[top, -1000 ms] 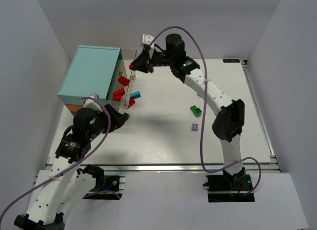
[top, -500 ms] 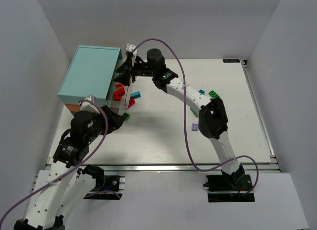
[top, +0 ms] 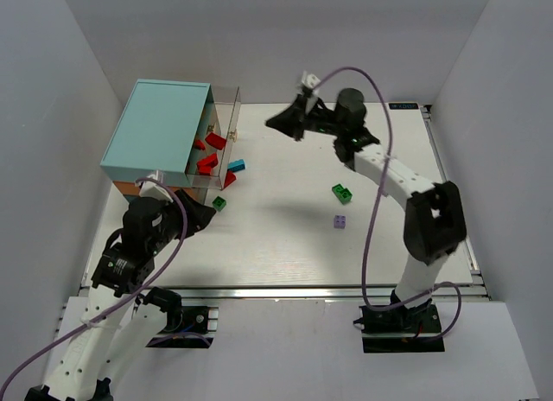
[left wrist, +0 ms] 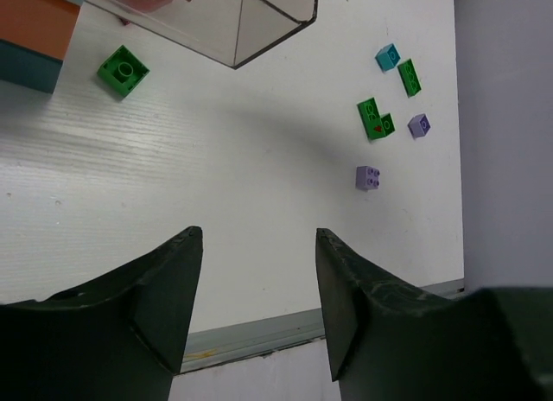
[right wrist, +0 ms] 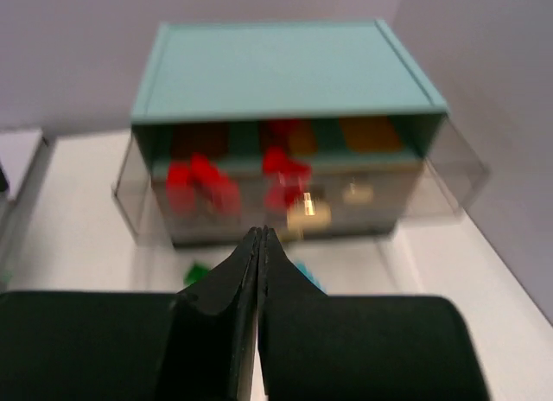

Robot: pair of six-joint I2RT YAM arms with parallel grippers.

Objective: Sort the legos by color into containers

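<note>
Red legos (top: 207,163) in clear drawers (top: 227,107) of teal cabinet (top: 160,129)

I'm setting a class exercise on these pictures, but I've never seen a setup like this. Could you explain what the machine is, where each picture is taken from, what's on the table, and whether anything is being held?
These are two robot arms, a left arm and a right arm, bolted at the near edge of a white table. One picture looks down from above and behind them. The other two come from a camera on each wrist, so each shows its own fingers.

The job is sorting toy bricks by colour into the clear drawers of a teal-topped cabinet. Red bricks already lie in the drawers. Loose on the table are, among others, a green brick and a purple brick.

The left fingers stand open. The right fingers are pressed shut. Neither pair holds anything.
</note>
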